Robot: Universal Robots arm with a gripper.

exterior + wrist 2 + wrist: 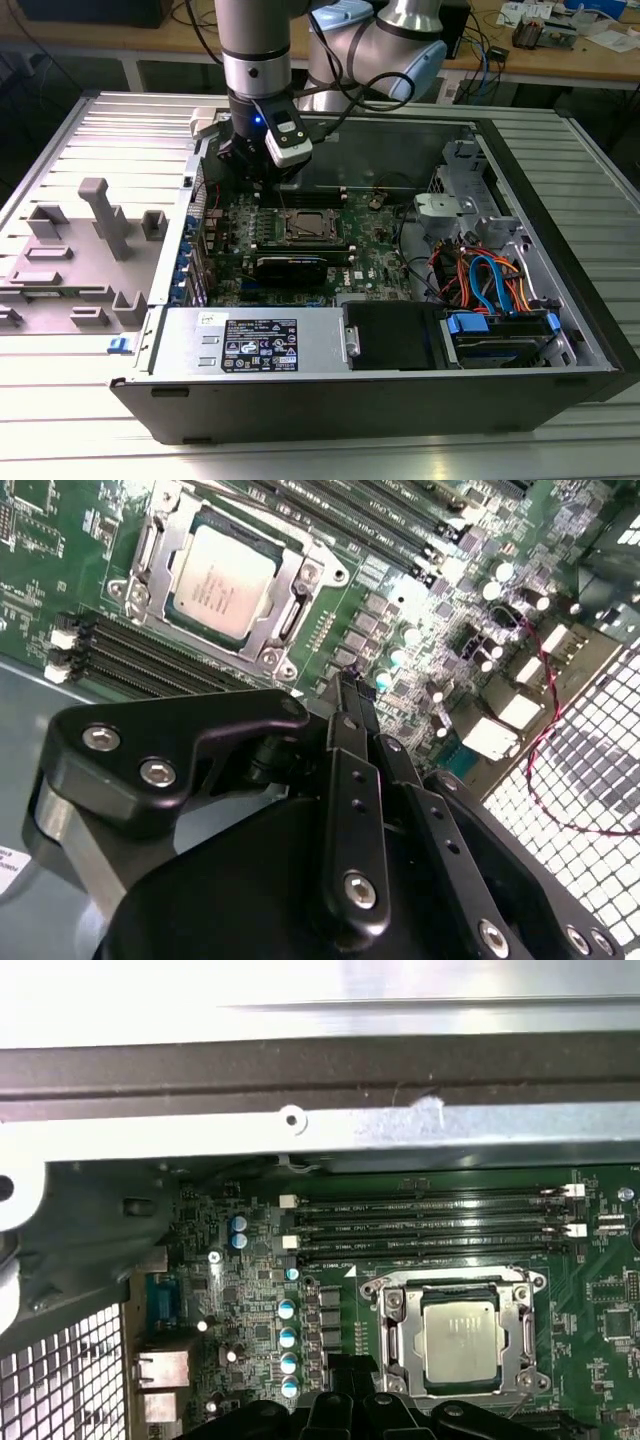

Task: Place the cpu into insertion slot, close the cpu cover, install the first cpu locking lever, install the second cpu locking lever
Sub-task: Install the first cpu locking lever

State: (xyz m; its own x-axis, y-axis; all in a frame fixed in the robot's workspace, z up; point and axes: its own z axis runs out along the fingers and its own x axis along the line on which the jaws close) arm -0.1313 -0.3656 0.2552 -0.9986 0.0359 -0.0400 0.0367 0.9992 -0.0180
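Surface: ribbed metal table point(80, 440), wooden workbench point(560, 62) behind | One open computer case point(380, 395) | One cpu point(222, 578) framed by cpu cover point(290, 605) | Gripper point(345, 688) closed, empty, above motherboard point(40, 590)

The cpu point(222, 580), a flat square chip with dull silver top, sits level in the insertion slot point(304, 228); the silver cpu cover point(397, 1338) lies flat around it, framing its top

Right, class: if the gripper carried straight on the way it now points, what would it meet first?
Probably the green circuit board: the gripper aims at the small grey components beside the seated cpu, not the cpu itself. Depth is hard to judge.
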